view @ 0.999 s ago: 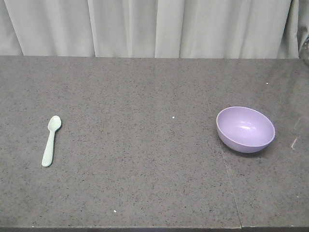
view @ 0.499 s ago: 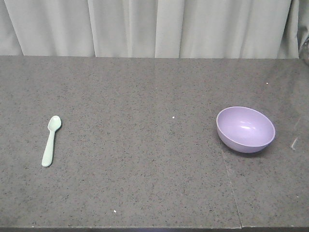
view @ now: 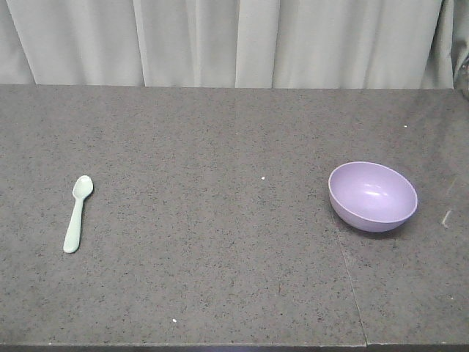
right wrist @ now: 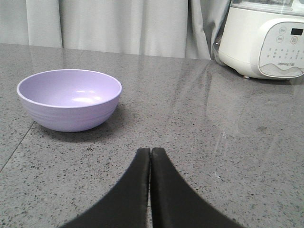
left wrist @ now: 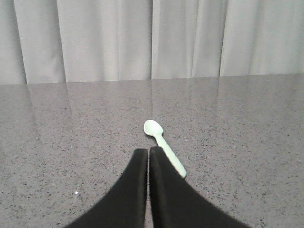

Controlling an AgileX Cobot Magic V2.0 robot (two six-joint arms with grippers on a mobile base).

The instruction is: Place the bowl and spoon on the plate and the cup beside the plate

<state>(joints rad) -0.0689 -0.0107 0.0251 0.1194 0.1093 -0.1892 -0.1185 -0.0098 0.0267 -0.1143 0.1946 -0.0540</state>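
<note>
The left gripper (left wrist: pixel 148 153) has its 2 black fingers pressed together, and there is nothing between them. The spoon (left wrist: pixel 166 150) lies flat on the gray table (view: pixel 220 147) just past the fingertips and a little to the right. Its round end points away, toward the curtain (view: pixel 220 44). The right gripper (right wrist: pixel 150 153) is closed the same way and holds nothing too. The bowl (right wrist: pixel 70 99) sits upright on the table ahead of it and off to the left, near but not touching. I think the job has not really begun. The bowl and the spoon are well apart, 1 on each side of the table, and neither is on a plate. No plate and no cup show in any of the 3 views, so I cannot tell where they are. A white kitchen machine (right wrist: pixel 266 40) with buttons stands far back on the right, away from the bowl. Nothing lies between each gripper and the thing closest to it, so the way looks open.
</note>
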